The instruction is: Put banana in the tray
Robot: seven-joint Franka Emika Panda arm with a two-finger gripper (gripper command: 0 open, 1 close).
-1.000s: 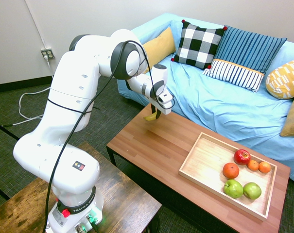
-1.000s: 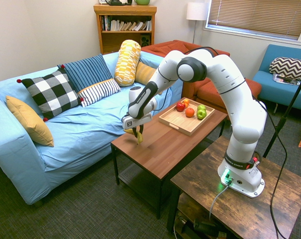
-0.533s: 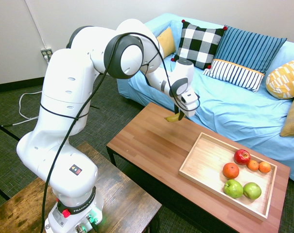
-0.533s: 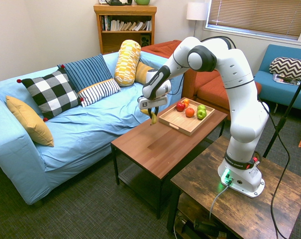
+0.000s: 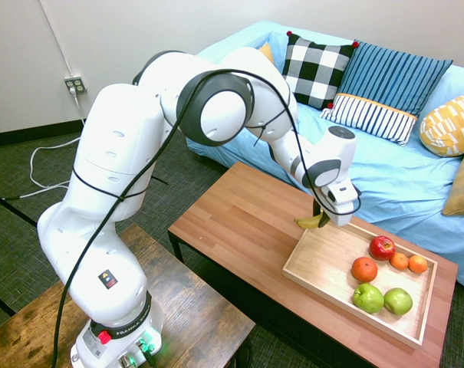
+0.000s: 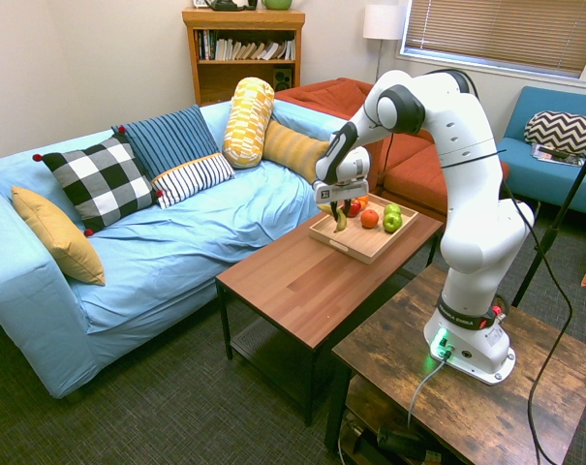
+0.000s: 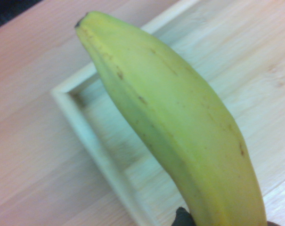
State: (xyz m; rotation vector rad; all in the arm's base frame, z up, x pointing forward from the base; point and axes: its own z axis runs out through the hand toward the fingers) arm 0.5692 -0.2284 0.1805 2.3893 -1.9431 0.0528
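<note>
My gripper [image 5: 321, 217] is shut on the banana [image 5: 310, 222], a small yellow one that hangs in the air over the far left corner of the tray [image 5: 324, 267]. From the other side the gripper [image 6: 339, 207] holds the banana [image 6: 340, 220] just above the tray's [image 6: 343, 242] sofa-side end. The wrist view is filled by the banana [image 7: 175, 122], with the tray's corner rim [image 7: 93, 146] below it.
A red apple [image 5: 382, 247], oranges [image 5: 363, 269] and two green apples [image 5: 383, 299] lie in the tray's far half. The tray sits on a reddish-brown table [image 5: 232, 222]. A blue sofa [image 5: 370, 165] with cushions runs behind the table.
The arm has swung along the table from its bare end to the tray's corner, carrying the banana with it. The grip has stayed shut.
</note>
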